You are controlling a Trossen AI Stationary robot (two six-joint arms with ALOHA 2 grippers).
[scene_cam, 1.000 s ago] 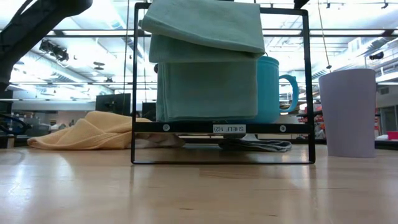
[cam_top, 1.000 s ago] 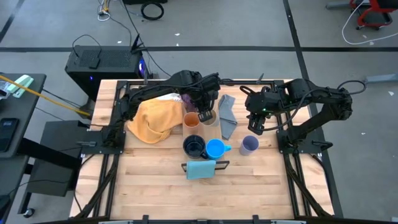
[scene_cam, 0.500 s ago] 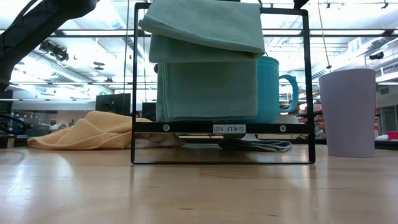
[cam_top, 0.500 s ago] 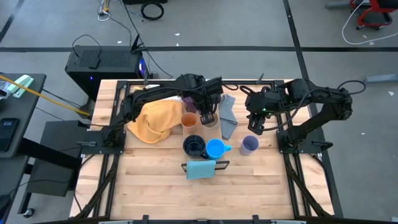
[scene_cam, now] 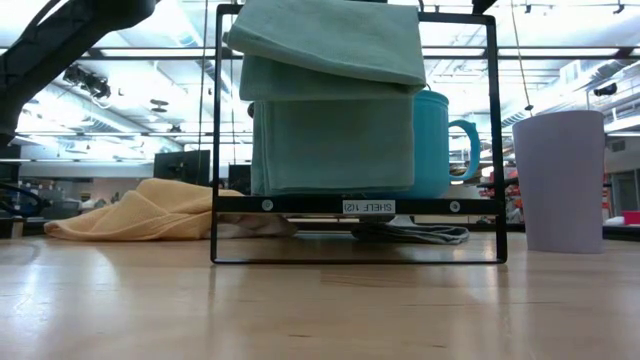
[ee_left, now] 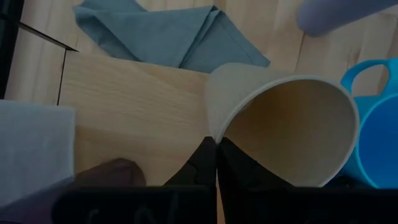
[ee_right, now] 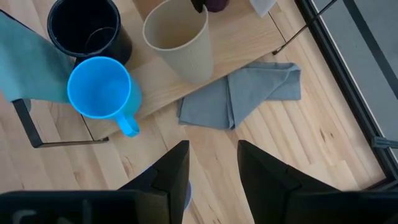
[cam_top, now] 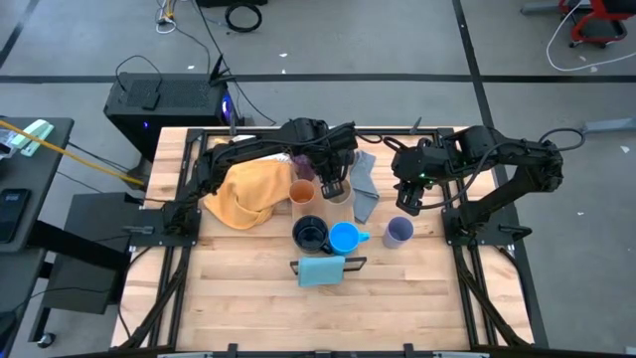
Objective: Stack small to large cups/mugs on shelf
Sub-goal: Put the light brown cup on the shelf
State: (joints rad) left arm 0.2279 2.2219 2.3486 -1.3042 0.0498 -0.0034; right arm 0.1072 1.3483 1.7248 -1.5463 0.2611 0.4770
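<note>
My left gripper [cam_top: 333,185] is shut on a beige cup [ee_right: 178,40] over the light-wood shelf [ee_left: 124,99]. On the shelf's other side, an orange cup [cam_top: 303,192] stands beside it. In front of them on the shelf are a navy mug [cam_top: 311,235] and a bright blue mug [cam_top: 344,239], and on the table a lavender cup [cam_top: 398,232]. A dark purple tumbler [cam_top: 296,158] shows partly behind the left arm. My right gripper [ee_right: 214,165] hangs open above the table near the lavender cup, holding nothing. My left gripper pinches the beige cup's rim [ee_left: 214,138], one finger outside the wall and one inside. The fingers slant down at it from above. The cup's mouth faces up, and its base [ee_right: 194,73] is at the shelf; whether it rests there I cannot tell.
A yellow cloth [cam_top: 243,192] lies bunched at the left and a grey cloth [cam_top: 364,185] lies to the right of the shelf. At the near side, a black wire rack draped with a teal cloth [cam_top: 320,270] stands in front of the mugs. Bare slatted tabletop [cam_top: 298,318] lies nearer.
</note>
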